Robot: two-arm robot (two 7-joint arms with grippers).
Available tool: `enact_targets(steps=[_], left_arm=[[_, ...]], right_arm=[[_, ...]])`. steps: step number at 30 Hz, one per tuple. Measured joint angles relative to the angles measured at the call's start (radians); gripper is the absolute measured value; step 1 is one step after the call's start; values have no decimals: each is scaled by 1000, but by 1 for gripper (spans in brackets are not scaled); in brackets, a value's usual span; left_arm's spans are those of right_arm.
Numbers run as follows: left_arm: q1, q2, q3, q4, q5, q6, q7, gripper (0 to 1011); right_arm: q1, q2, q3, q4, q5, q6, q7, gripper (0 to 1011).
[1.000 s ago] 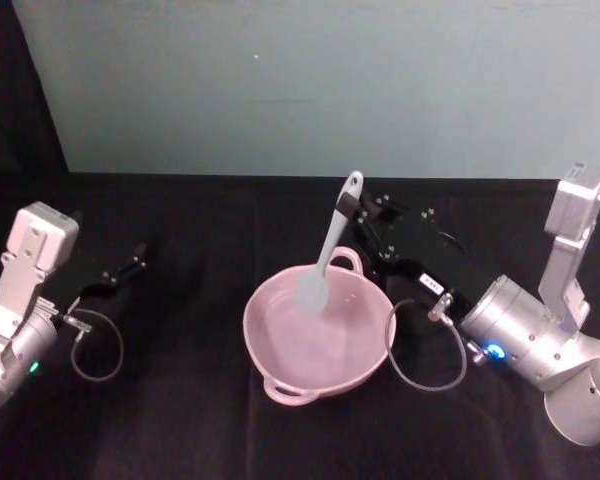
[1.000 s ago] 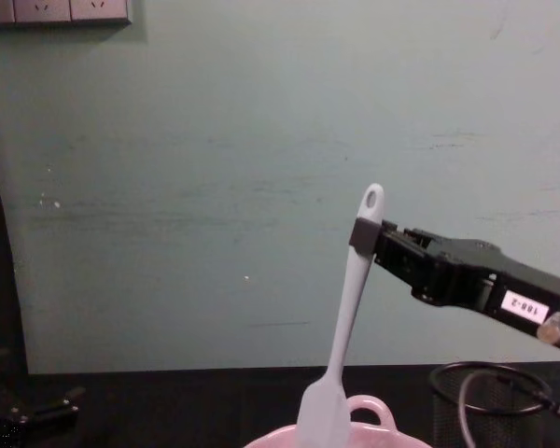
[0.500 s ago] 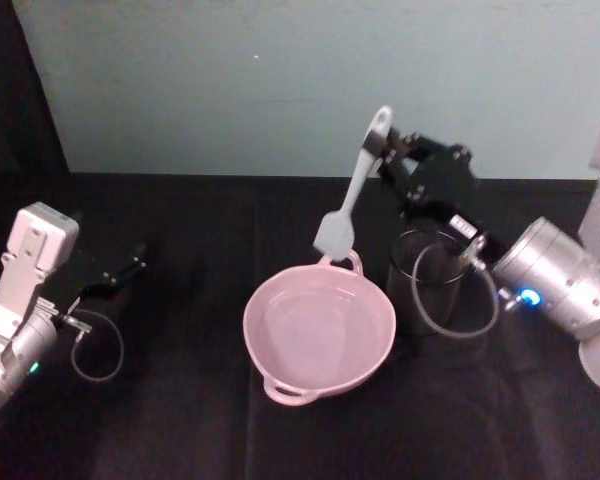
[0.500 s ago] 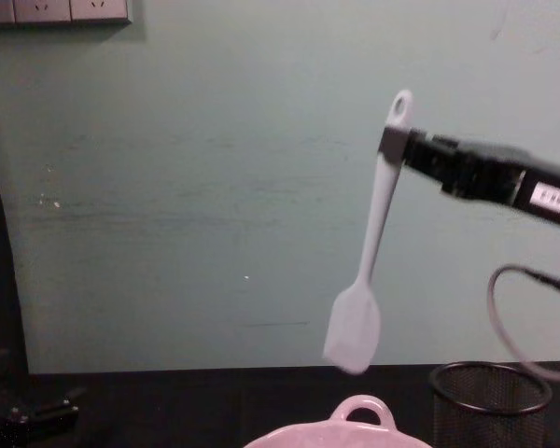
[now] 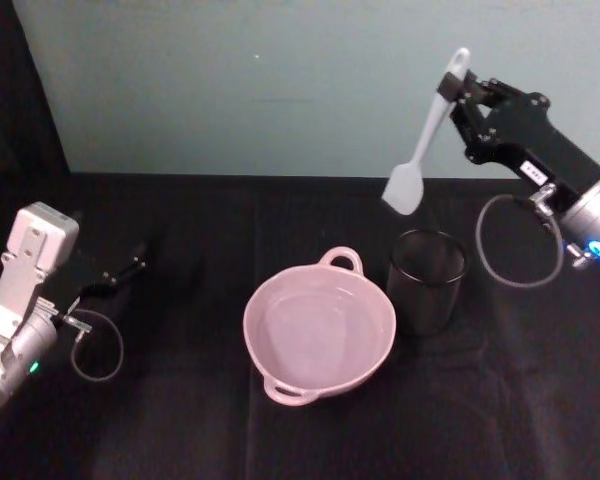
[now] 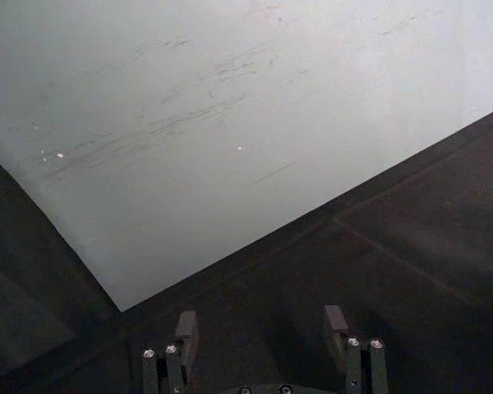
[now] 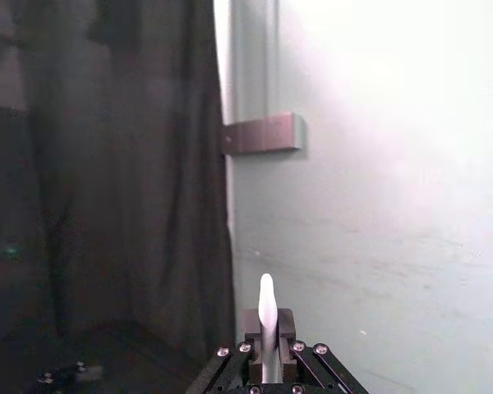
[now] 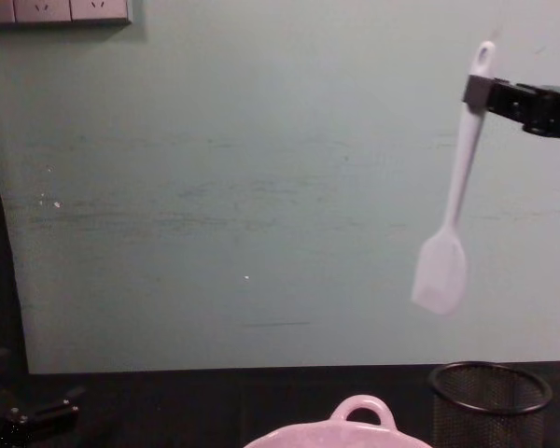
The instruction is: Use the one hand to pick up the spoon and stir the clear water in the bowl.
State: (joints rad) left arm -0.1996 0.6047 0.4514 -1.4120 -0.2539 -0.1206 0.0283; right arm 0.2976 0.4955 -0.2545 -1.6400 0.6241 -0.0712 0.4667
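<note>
White label on right hand [image 5: 458,92]: digits too small to read.

I see the white spoon [image 5: 430,135] hanging head-down, pinched near its handle end by my right claw [image 5: 461,92], high above the mesh cup [image 5: 426,281]; pink bowl [image 5: 319,328] sits beside it.

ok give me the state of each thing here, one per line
spoon: held near its handle end, hanging head down in the air above the mesh cup
bowl: upright on the table, nothing in it but water
mesh cup: upright, beside the bowl
right gripper: shut on the spoon, raised high
left gripper: open, low over the table, holding nothing
</note>
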Motion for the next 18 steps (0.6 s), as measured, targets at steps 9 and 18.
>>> enact_targets(steps=[9, 18], left_arm=[[0, 0, 0, 0, 0, 0, 0, 1005], [0, 0, 0, 0, 0, 0, 0, 1005]], right_arm=[[3, 33, 7, 19, -2, 67, -10, 121], [16, 49, -17, 59, 5, 141, -14, 120]])
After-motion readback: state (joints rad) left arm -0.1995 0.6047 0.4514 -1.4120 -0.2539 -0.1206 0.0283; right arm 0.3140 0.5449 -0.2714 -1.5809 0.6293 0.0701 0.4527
